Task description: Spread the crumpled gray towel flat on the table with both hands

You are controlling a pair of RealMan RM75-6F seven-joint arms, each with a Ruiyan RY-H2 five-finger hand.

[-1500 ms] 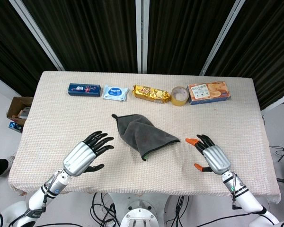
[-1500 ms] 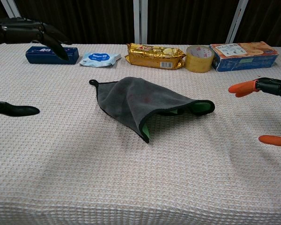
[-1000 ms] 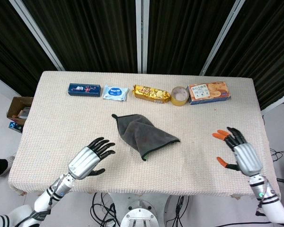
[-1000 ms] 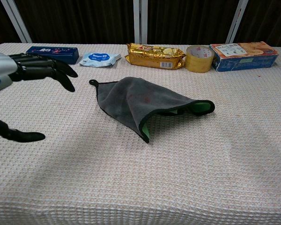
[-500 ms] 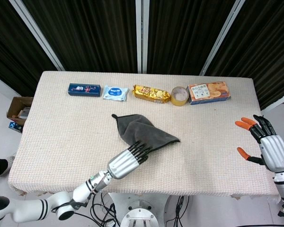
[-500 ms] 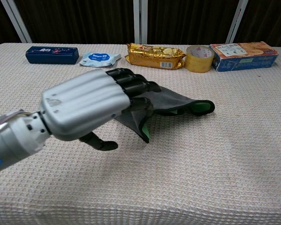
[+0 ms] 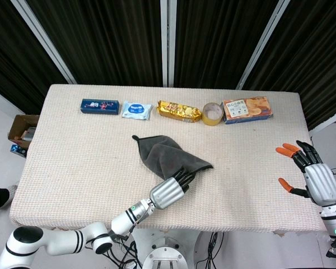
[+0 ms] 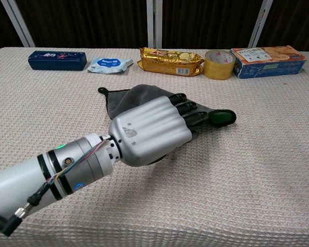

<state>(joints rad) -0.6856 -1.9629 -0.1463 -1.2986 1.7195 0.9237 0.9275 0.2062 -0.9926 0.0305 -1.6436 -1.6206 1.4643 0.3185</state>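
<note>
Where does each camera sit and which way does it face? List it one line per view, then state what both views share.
Head view: high above the near edge, looking down on the whole beige textured table; shows the left robot hand with its arm and the right robot hand at the right edge.
Chest view: low at the near edge, looking across the table toward the dark curtains; only the left robot hand and forearm show.
Shared: the left robot hand over the crumpled gray towel, and the back row of packages.
</note>
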